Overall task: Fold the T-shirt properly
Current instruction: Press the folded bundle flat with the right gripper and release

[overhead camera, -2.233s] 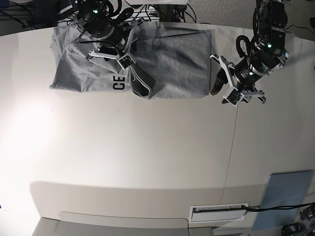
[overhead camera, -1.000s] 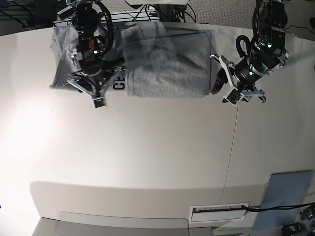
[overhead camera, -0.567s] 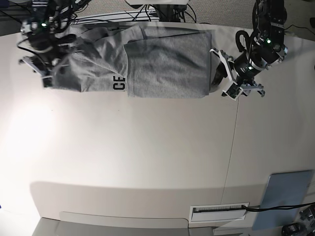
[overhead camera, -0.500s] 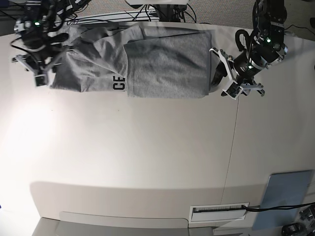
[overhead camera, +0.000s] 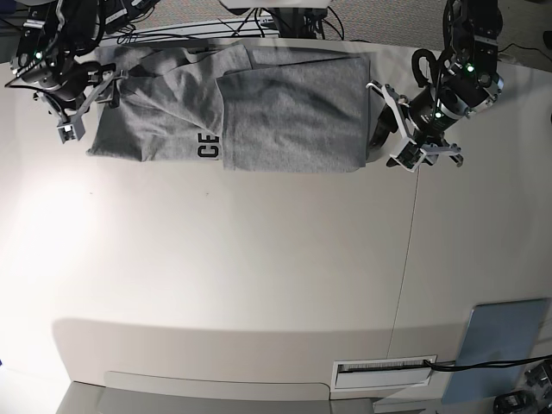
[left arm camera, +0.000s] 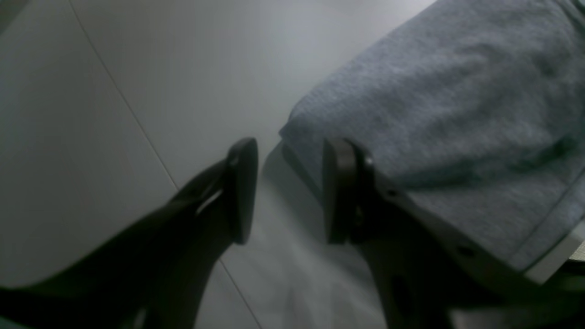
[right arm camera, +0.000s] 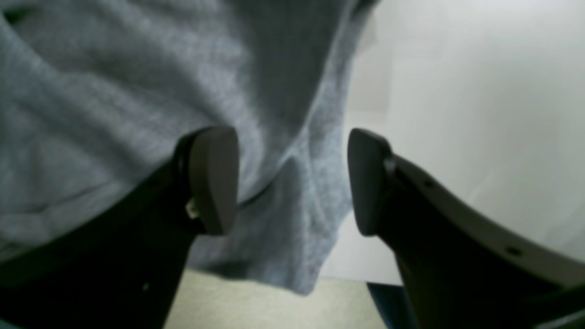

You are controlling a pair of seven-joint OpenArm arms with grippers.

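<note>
The heather-grey T-shirt (overhead camera: 285, 112) lies flat along the table's far edge, its right half folded over, with black letters "CE" (overhead camera: 208, 147) showing at the fold. My right gripper (overhead camera: 88, 108) is at the shirt's left edge. In the right wrist view it (right arm camera: 292, 180) stands wide open, with loose grey cloth (right arm camera: 137, 91) behind the gap and nothing pinched. At the shirt's right edge is my left gripper (overhead camera: 385, 129). The left wrist view shows it (left arm camera: 288, 187) open over bare table, its right finger beside the folded shirt edge (left arm camera: 434, 105).
A seam in the tabletop (overhead camera: 410, 259) runs from the left gripper toward the near edge. A blue-grey pad (overhead camera: 504, 341) and a white slotted plate (overhead camera: 384, 371) lie at the near right. Cables crowd the table's far edge (overhead camera: 276, 21).
My right arm opened and let the cloth go, then swung from over the shirt's middle to its left edge. My left gripper edged closer to the shirt's right edge.
</note>
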